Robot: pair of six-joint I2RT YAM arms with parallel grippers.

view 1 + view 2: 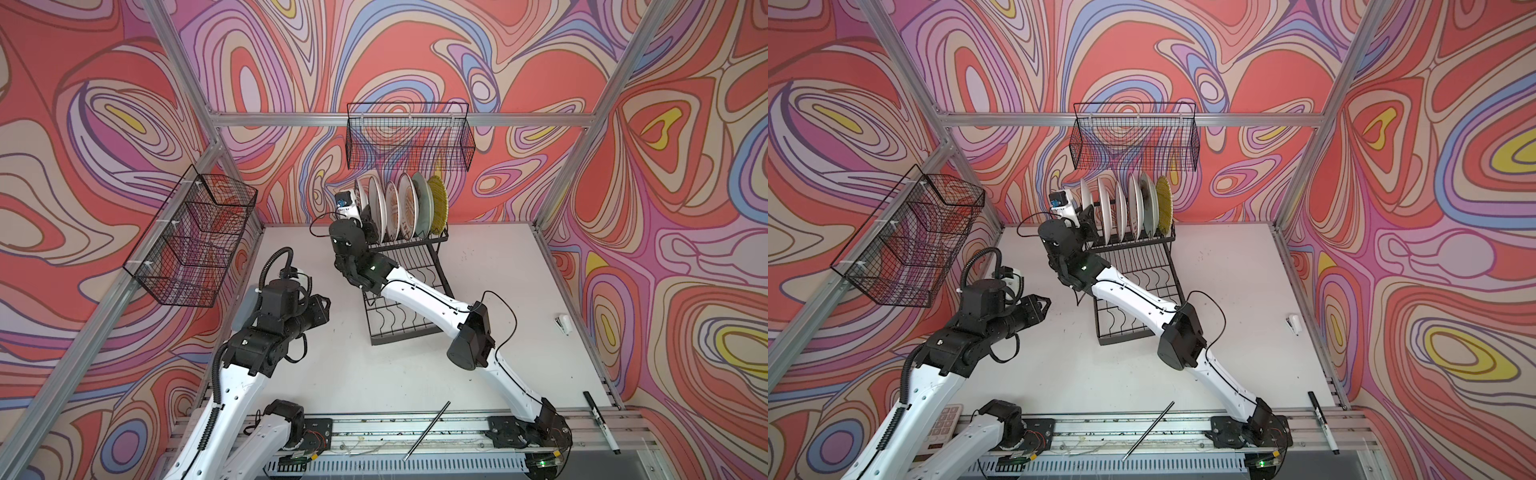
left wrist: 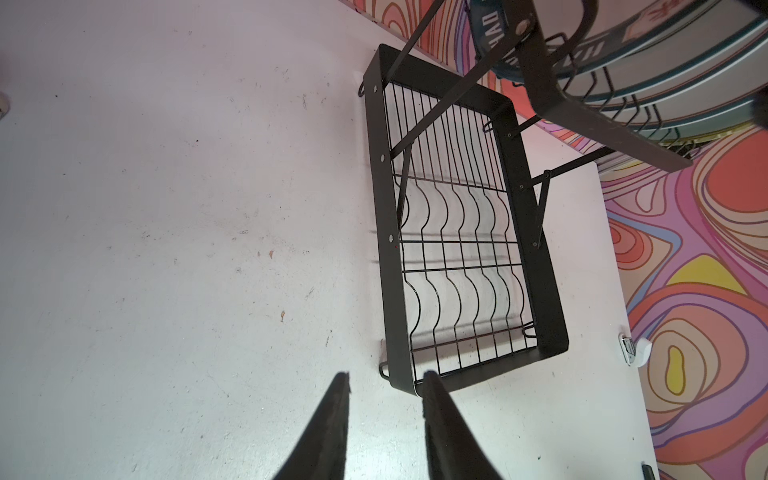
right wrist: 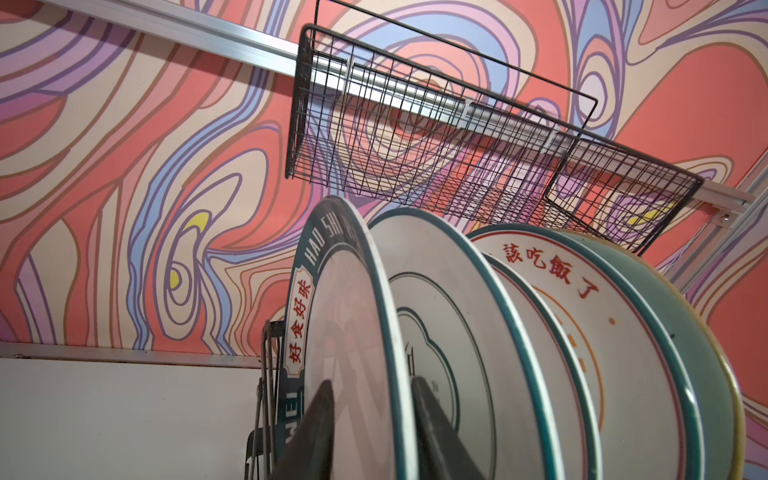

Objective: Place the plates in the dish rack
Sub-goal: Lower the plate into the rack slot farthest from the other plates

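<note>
All six plates (image 1: 401, 208) stood on edge in the raised upper tier of the dish rack (image 2: 547, 291). They formed a close row just above the centre of both top views, under the mesh basket (image 1: 409, 137) hung on the back wall. The yellow plate (image 1: 438, 203) closed the right end of the row with the pale green plate (image 1: 422, 201) next to it. The black-rimmed lettered plate (image 3: 332, 316) took the left end. The rack's lower tray of wavy wires held nothing, and no plate lay on the table (image 1: 490, 282).

The right gripper (image 3: 372, 380) was at that left-end plate, low in the middle of the right wrist view, with one finger on each side of the rim. Its fingers stood a modest way apart. A sliver of space seemed to separate them from the rim, so the plate appeared to rest in its slot on its own, though the angle was too close to be sure.

The left gripper (image 2: 386, 373) hovered over bare table left of centre in the top views, near the front corner of the lower tray. Its fingers were narrowly parted with nothing between them.

By this showing the loading was as good as done. What was probably left was to draw the right gripper clear without tipping the end plate.
</note>
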